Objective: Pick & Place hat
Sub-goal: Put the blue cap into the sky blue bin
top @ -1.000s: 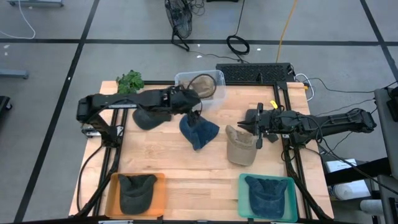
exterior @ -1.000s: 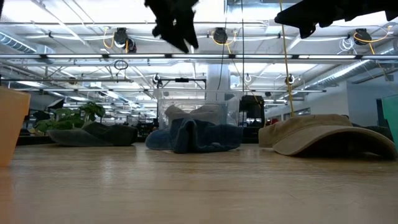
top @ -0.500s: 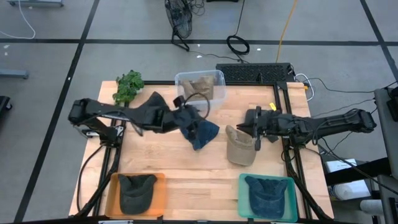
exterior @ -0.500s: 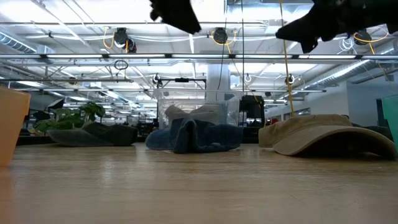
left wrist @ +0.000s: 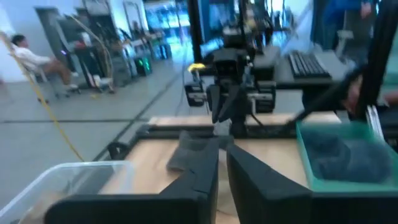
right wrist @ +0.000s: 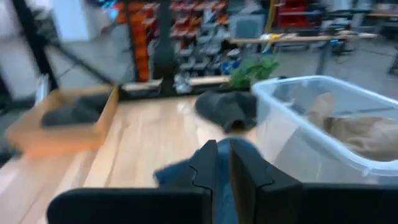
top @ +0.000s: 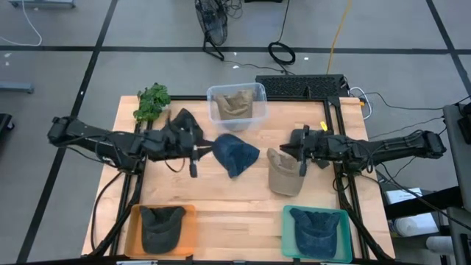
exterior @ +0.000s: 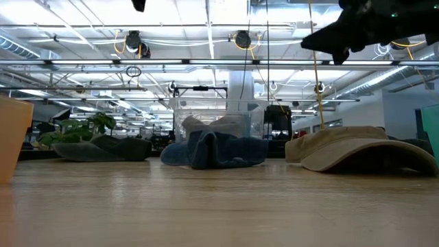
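A blue hat (top: pixel 235 154) lies crumpled on the middle of the table, and a tan hat (top: pixel 282 175) lies to its right. A dark hat (top: pixel 184 121) lies at the far left, beside a plant. Another tan hat (top: pixel 235 104) sits in the clear bin (top: pixel 257 90). My left gripper (top: pixel 200 149) hangs shut and empty above the table, left of the blue hat. My right gripper (top: pixel 293 151) hangs shut and empty above the far edge of the tan hat on the table.
An orange tray (top: pixel 133 221) with a dark green hat stands at the near left. A teal tray (top: pixel 288 217) with a blue hat stands at the near right. A green plant (top: pixel 152 98) lies at the far left corner. Bare wood shows between the trays.
My left gripper has drawn back from the clear bin toward the table's left and near edges, and has passed over the blue hat. The dark hat, partly covered by the arm before, still is. The tan hat lies in the bin.
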